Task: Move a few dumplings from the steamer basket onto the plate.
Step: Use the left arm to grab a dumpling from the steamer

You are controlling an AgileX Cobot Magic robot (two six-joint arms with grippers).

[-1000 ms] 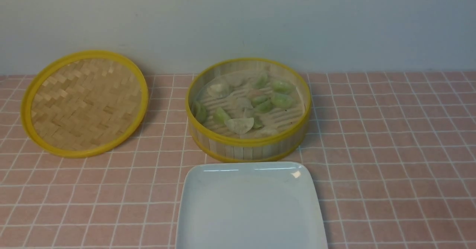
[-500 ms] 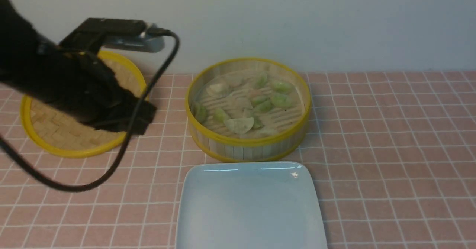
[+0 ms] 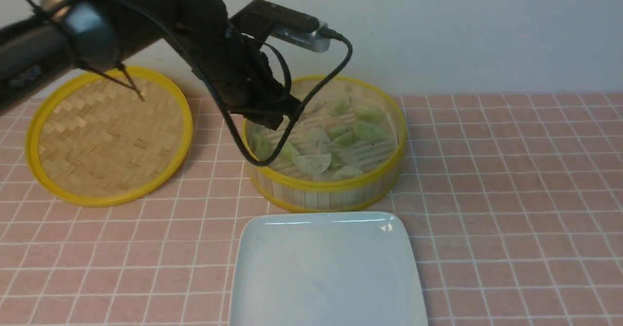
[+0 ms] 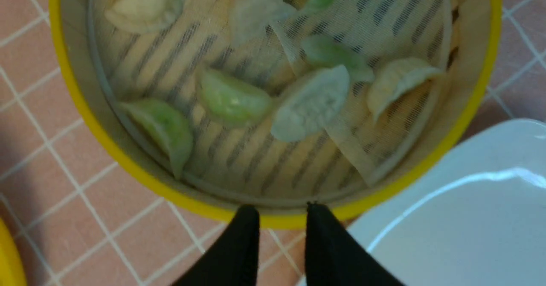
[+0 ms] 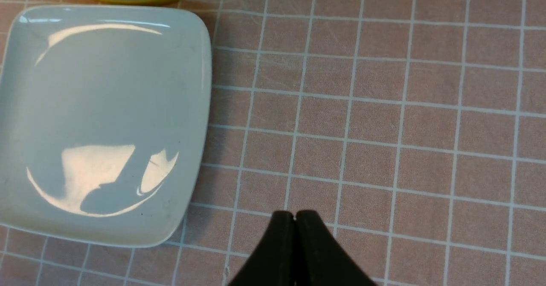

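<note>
While my left claw (image 4: 282, 211) hangs above the left side of the steamer basket (image 3: 331, 186), its two black fingers stand a little apart, with a narrow gap between them and nothing in their grip. Every one of the dumplings (image 3: 314, 163) I can see, pale green or whitish, lies inside that basket on a thin mesh liner over the slatted floor. Just in front of the basket, nearer me, sits the white square plate (image 3: 326, 267). My right claw (image 5: 294, 215) is pinched fully together, holding nothing, over the pink checked cloth (image 3: 511, 194) to the right of the plate. Off to the basket's left lies the woven lid (image 3: 109, 136).
</note>
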